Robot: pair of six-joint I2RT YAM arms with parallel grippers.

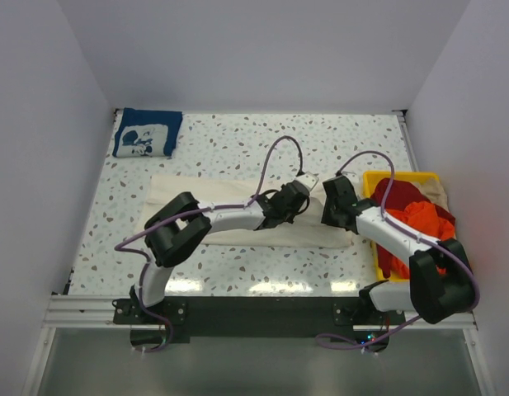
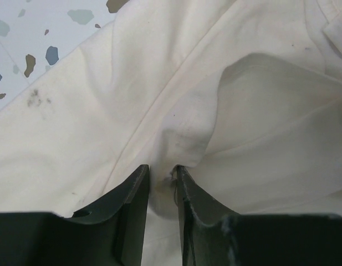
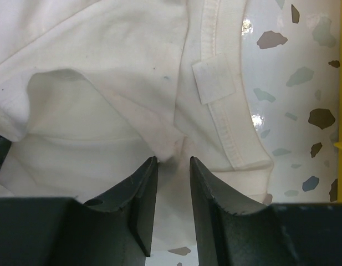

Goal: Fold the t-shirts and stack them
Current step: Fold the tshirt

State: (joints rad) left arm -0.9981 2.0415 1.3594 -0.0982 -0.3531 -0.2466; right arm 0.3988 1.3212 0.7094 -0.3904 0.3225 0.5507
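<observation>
the large plain cream cloth t-shirt (image 1: 181,195) lies spread mid-table. the left gripper (image 2: 162,169) is closing on a fold of it, and the right gripper (image 3: 173,160) is closing on cloth beside its collar. a navy blue cloth t-shirt (image 1: 147,132) sits far left.

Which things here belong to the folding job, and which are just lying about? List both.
Job: large plain cream cloth t-shirt; folded navy blue t-shirt with white print; orange-red cloth t-shirt; beige cloth t-shirt.
Lying about: yellow plastic bin.
</observation>
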